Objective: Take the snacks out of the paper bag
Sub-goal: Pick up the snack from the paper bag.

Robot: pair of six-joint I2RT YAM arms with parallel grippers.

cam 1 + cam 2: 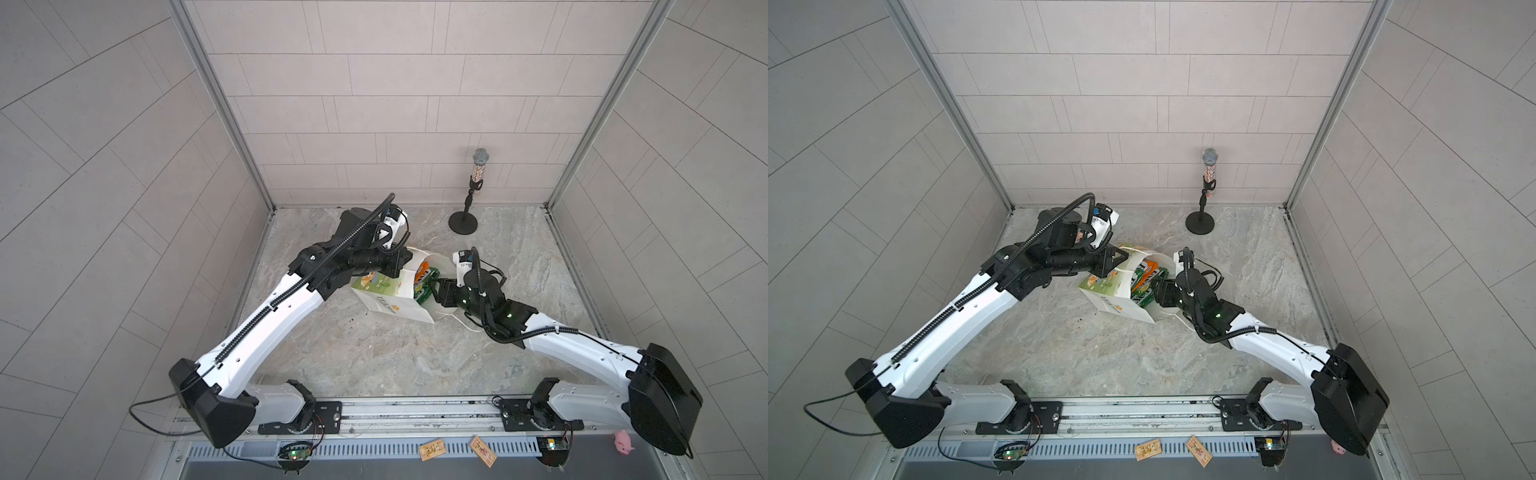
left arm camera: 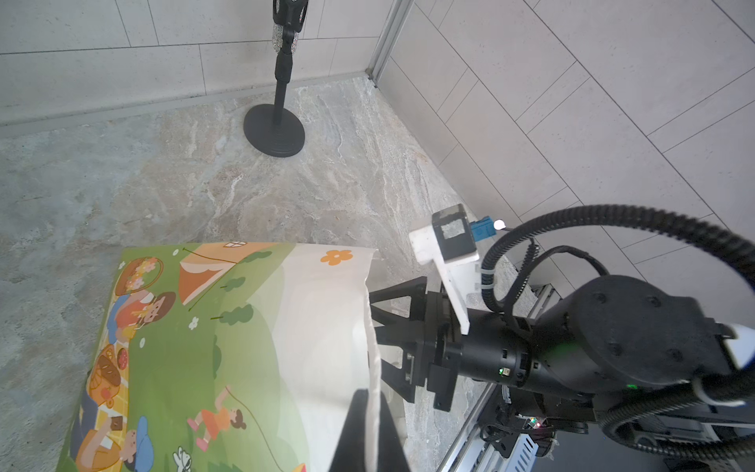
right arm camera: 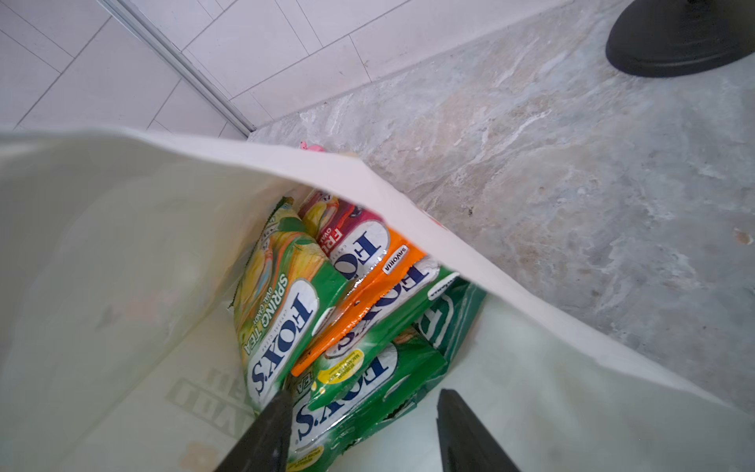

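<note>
The white paper bag [image 1: 390,305] [image 1: 1117,301] lies on its side in the middle of the table, its mouth facing my right arm. My left gripper [image 1: 405,258] [image 2: 369,408] is shut on the upper rim of the bag [image 2: 228,327] and holds the mouth up. Several FOX'S snacks [image 3: 286,323] [image 1: 424,282] in green, yellow and orange are stacked inside the bag [image 3: 122,245]. My right gripper [image 3: 363,394] [image 1: 432,287] reaches into the mouth, open. The end of the nearest green packet [image 3: 351,392] lies between its fingers, touching one finger and apart from the other.
A microphone on a round black stand [image 1: 463,220] is at the back right. Two tan wooden rectangles [image 1: 432,449] and a pink pig toy [image 1: 622,442] lie on the front rail. Another pink toy [image 3: 312,146] shows behind the bag. Tiled walls enclose three sides.
</note>
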